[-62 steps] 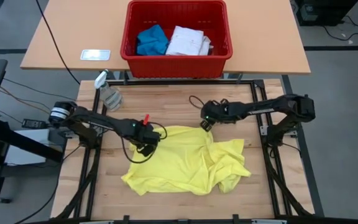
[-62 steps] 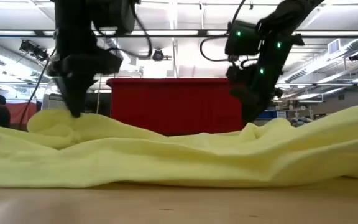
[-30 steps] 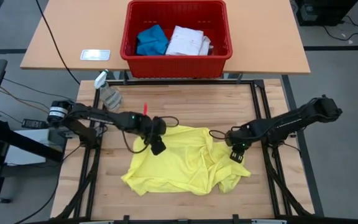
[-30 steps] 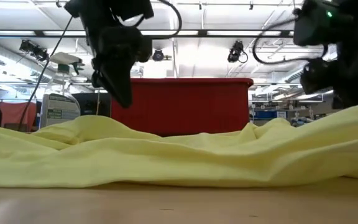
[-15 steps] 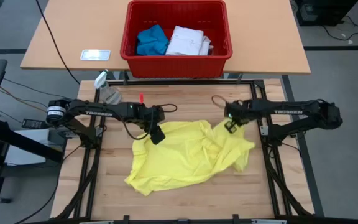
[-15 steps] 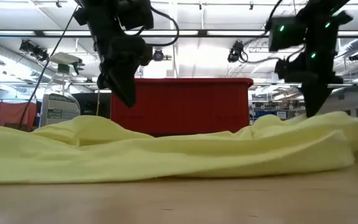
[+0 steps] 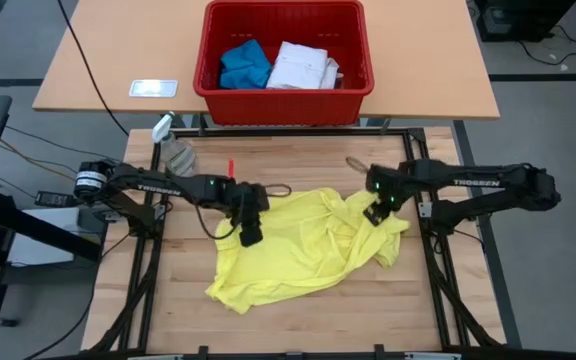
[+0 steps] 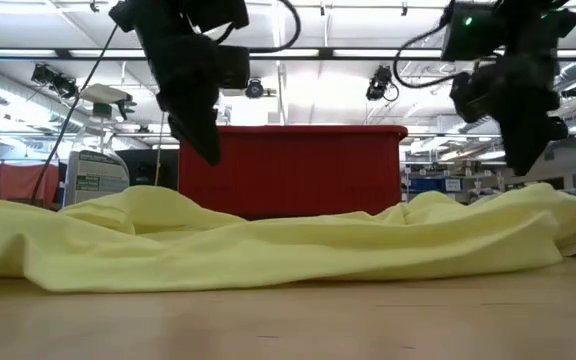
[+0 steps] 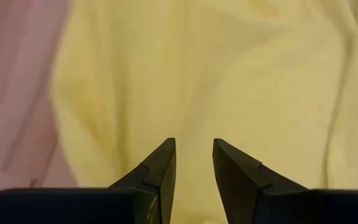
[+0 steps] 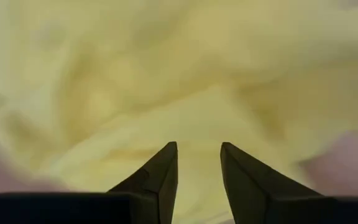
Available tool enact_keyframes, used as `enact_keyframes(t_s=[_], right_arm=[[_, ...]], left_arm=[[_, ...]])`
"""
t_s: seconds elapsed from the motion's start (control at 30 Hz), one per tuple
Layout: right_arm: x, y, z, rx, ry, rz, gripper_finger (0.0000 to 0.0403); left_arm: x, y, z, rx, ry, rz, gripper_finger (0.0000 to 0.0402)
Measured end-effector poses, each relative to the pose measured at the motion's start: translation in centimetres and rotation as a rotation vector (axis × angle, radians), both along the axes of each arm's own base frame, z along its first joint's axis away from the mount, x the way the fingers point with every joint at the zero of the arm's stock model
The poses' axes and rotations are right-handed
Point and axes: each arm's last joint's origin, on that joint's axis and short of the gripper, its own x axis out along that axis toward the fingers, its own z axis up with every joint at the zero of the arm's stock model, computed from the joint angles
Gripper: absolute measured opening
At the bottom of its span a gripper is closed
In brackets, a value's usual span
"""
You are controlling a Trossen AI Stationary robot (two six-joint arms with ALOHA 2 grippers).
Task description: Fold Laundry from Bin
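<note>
Yellow T-shirt point(image 7: 303, 252) more bunched than before, right pincer point(image 7: 375, 213) still parted.

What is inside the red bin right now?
The red bin holds a blue piece on its left side and a white shirt beside it, with a sliver of darker cloth at the shirt's right edge. Anything beneath them is covered.

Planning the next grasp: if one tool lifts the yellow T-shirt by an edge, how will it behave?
The yellow T-shirt lies crumpled in soft folds, so it will probably drape and hang limp, not hold shape. It looks thin, so likely light. Spread on the wooden table, the rest would probably drag behind the lifted edge.
</note>
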Motion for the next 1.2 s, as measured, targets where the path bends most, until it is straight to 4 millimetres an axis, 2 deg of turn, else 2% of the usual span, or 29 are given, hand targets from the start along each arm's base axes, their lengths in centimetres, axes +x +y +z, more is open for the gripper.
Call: enact_keyframes(t_s=[0.1, 0.3, 0.5, 0.7, 0.93, 1.2], right_arm=[[0.5, 1.7, -0.4, -0.03, 0.005, 0.072, 0.0128], [2.0, 3.6, -0.8, -0.283, -0.057, 0.143, 0.0128], [3.4, 6.0, -1.1, -0.359, -0.17, 0.289, 0.0128], [3.8, 7.5, -2.3, -0.288, -0.116, 0.228, 0.0128], [4.5, 10.3, -4.6, -0.22, -0.05, 0.19, 0.0128], [3.6, 13.9, -6.4, -0.106, 0.046, 0.044, 0.0128]], left_arm=[[0.0, 0.4, -1.3, -0.047, -0.008, 0.0, 0.0111], [-1.1, 0.9, -3.8, -0.162, 0.034, 0.058, 0.0111], [-1.2, 0.5, -4.0, -0.2, 0.039, 0.009, 0.0111], [-1.1, 0.2, -4.1, -0.191, 0.03, -0.052, 0.0111], [-1.1, -0.6, -5.4, -0.176, 0.111, -0.112, 0.0111], [-1.6, -1.8, -6.9, -0.161, 0.201, -0.191, 0.0111]])
